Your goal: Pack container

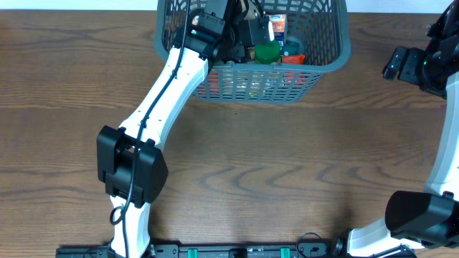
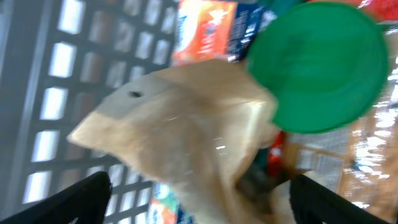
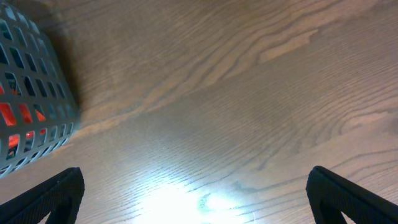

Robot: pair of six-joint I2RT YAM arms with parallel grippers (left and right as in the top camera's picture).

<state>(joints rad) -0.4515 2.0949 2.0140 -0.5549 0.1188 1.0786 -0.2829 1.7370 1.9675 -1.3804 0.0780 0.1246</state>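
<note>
Left wrist: creased tan pouch point(image 2: 186, 124), round green lid point(image 2: 317, 65), lattice container point(image 2: 56, 62).

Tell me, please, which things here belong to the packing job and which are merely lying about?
Part of the job:
- the container
- the tan pouch, green lid and orange packet inside it
- the left fingers, open either side of the pouch

Merely about:
- the table
- the right fingers, open above the table, beside the container

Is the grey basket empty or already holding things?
Holding things: the container shows a green lid, orange packages and a tan bag by the left gripper.
</note>
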